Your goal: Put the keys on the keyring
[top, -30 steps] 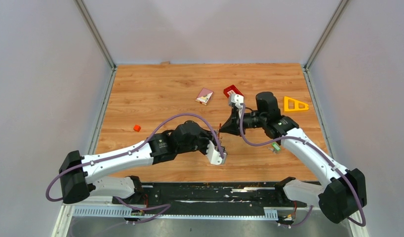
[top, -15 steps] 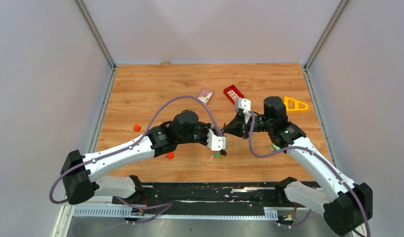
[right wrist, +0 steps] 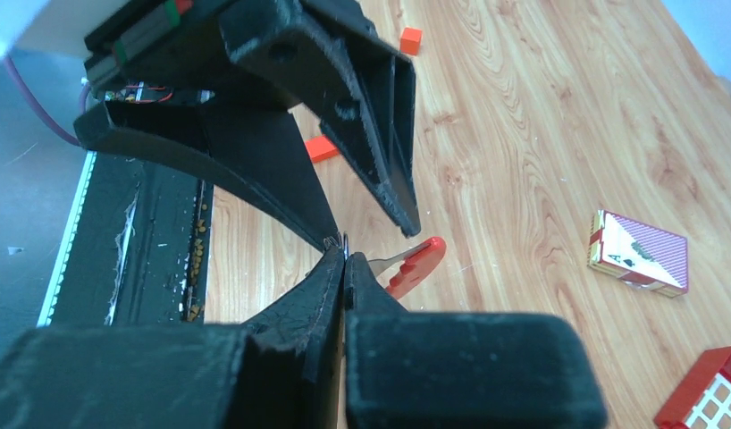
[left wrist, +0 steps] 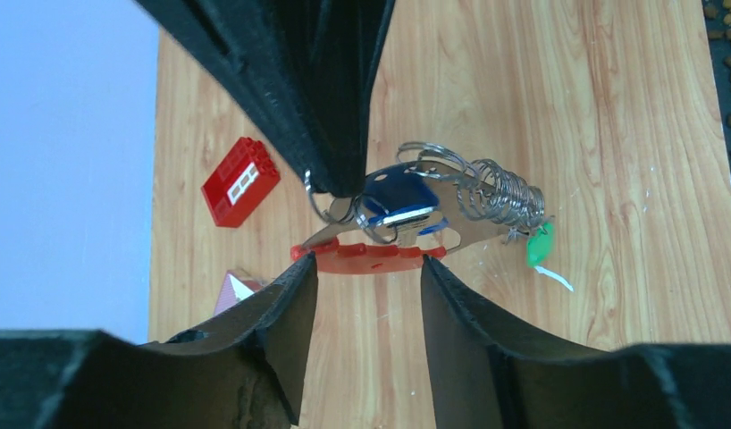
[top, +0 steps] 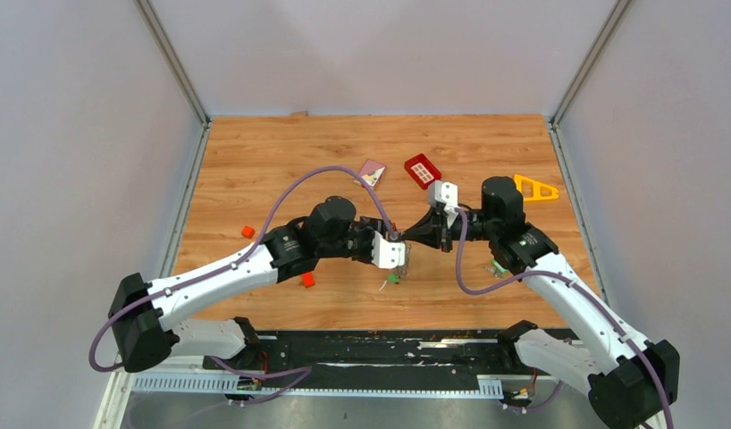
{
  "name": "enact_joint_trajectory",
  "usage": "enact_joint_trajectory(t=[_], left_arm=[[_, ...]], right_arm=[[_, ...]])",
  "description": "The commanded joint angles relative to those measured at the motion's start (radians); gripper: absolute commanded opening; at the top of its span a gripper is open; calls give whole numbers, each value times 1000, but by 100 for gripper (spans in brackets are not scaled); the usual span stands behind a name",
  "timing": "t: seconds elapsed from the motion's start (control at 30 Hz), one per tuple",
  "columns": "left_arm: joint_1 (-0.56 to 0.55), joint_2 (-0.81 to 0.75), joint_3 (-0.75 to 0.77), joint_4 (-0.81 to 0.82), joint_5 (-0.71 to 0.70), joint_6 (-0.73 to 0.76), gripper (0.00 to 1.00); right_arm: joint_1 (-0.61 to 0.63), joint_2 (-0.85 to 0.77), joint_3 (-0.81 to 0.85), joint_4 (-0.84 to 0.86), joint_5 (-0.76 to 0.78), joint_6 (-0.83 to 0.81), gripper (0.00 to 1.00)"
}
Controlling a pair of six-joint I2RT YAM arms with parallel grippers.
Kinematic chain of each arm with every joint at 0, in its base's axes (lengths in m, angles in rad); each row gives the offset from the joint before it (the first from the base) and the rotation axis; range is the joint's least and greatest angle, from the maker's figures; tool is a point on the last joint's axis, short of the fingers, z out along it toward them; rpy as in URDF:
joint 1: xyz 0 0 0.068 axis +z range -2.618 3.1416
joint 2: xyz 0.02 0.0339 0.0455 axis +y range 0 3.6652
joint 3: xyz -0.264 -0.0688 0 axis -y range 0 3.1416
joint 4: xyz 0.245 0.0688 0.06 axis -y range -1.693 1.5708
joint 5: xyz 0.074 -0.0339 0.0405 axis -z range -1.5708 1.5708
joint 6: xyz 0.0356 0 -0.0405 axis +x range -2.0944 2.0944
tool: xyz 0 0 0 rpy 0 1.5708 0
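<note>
Wood table (top: 281, 161) lies below, and my two grippers meet above its middle; my right gripper (right wrist: 344, 255) is pressed together on the keyring (left wrist: 487, 192), holding it aloft so the other arm can reach its coils; my left gripper (left wrist: 366, 261) stands spread just beneath, gripping nothing; a blue key (left wrist: 398, 192) sits against the keyring; a green key (left wrist: 541, 243) lies on the table, not yet threaded, I judge.

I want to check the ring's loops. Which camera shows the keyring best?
Left wrist: the keyring shows its wire loops, a blue key and red piece. Right wrist catches only the red piece and a sliver of metal; the top view, barely a speck.
</note>
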Motion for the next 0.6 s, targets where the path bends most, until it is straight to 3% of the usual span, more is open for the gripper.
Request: enact_joint_trajectory(t=[0.0,0.23,0.57], left_arm=[[25,-74,9,10,19,-35,57],[101,-84,80,-44,169,-91,52],[107,26,193,-92,359,-184,37]], right_arm=[[-4,-38,2,34,-18,-54,0],[-8,-43,0,12,-76,-106,0],[-7,-49,-6,2,-110,-130,0]])
